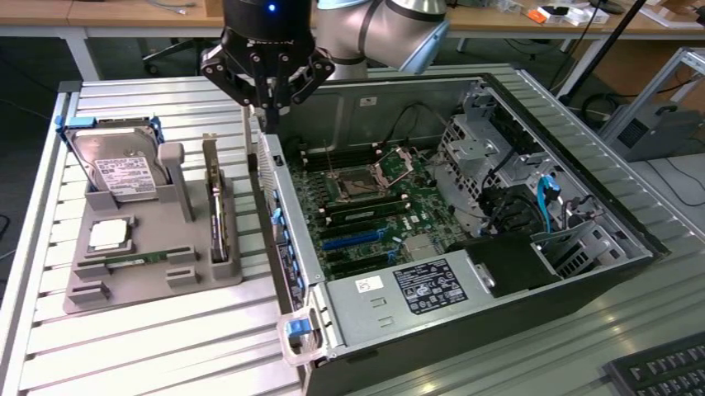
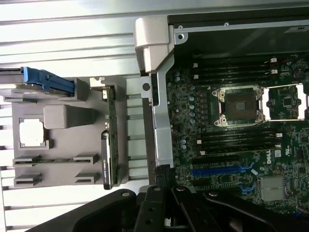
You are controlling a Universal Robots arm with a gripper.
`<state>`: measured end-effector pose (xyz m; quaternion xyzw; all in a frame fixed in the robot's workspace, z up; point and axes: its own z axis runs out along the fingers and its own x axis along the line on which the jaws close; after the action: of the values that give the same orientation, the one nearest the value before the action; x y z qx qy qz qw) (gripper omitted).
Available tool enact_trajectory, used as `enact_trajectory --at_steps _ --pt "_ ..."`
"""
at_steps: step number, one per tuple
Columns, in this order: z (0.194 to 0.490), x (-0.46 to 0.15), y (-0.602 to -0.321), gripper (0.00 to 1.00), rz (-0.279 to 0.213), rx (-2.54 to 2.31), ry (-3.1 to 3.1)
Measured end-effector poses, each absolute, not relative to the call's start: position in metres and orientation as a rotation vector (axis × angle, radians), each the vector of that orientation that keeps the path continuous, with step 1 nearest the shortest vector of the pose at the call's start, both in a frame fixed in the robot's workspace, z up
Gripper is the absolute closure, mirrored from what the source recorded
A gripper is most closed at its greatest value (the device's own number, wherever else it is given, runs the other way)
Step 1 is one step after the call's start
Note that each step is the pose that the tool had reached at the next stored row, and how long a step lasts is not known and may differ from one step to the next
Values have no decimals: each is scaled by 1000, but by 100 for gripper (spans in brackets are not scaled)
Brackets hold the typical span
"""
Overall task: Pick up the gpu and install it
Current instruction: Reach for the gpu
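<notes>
Hand [image 1: 270, 111] closed over case wall [image 1: 282, 235]; gpu [image 1: 220, 219] upright in holder [image 1: 144, 282].

The exterior view looks down steeply from high over the bench [image 1: 144, 355], taking in the whole open case [image 1: 630, 243] and tray [image 1: 138, 287]. The wrist view faces straight down, much nearer, past the hand [image 2: 166, 193]. Both share the tray, the socket [image 2: 240, 104] and the case's near wall.

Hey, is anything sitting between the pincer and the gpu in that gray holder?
Nothing visible does. The gpu stands on edge in the gray holder, open from above. The shut pincer hovers over the computer case's side wall, next to the holder, with only bare holder and table slats between them.
</notes>
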<state>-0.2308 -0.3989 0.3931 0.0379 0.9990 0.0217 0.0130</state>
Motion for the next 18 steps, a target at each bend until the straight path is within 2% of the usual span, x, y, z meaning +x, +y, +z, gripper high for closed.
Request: enact_trajectory --at_steps 18 --pt "393 -241 -399 89 68 118 3112"
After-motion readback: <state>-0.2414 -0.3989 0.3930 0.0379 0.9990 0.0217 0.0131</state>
